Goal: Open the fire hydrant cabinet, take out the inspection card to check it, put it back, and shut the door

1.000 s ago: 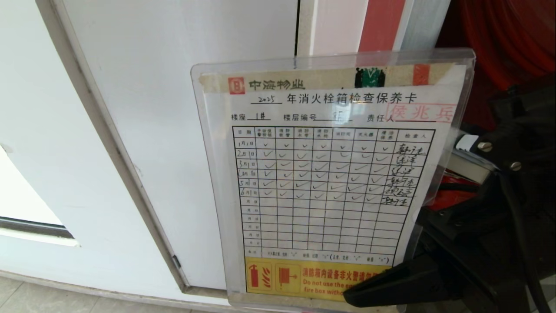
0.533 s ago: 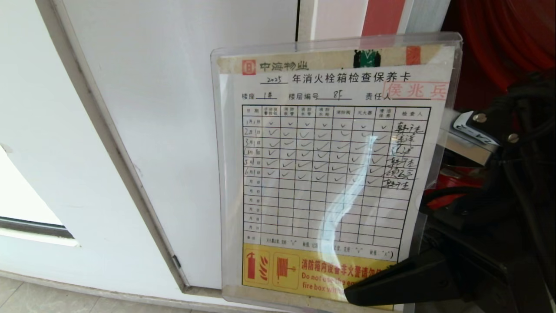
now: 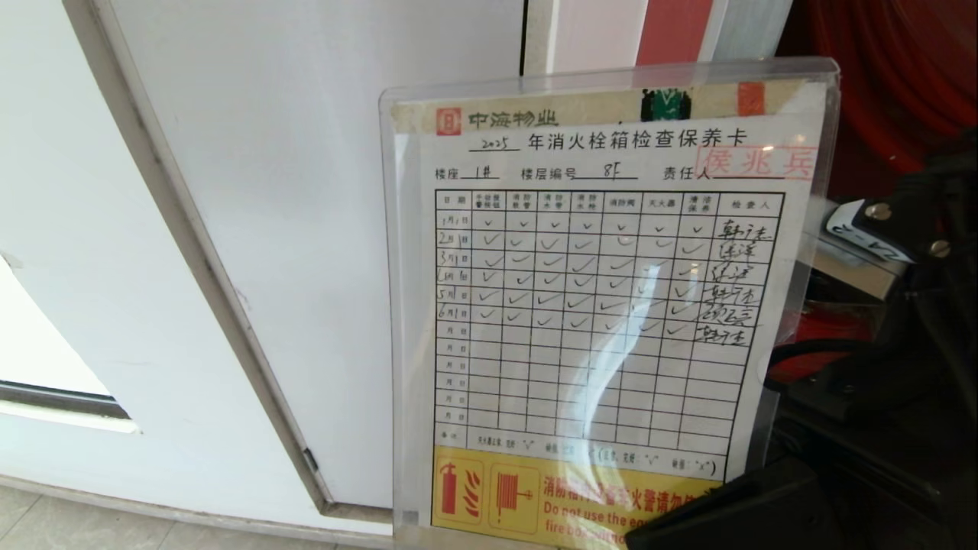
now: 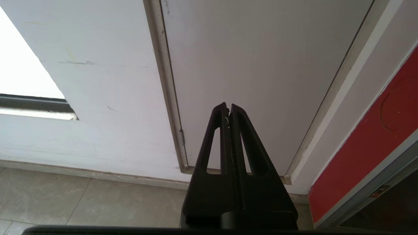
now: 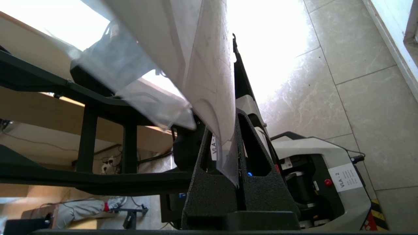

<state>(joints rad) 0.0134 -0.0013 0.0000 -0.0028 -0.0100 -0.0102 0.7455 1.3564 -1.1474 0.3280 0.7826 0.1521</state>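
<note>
Right end effector is clamped on the yellow-banded lower corner of the inspection card, held upright before the white panel door for checking; return into the fire hydrant cabinet likely comes next.

I've got the inspection card upright in front of the head camera, my right gripper pinching its lower right corner. Behind it on the left sits the panel door; the fire hydrant cabinet opens behind on the right.
</note>
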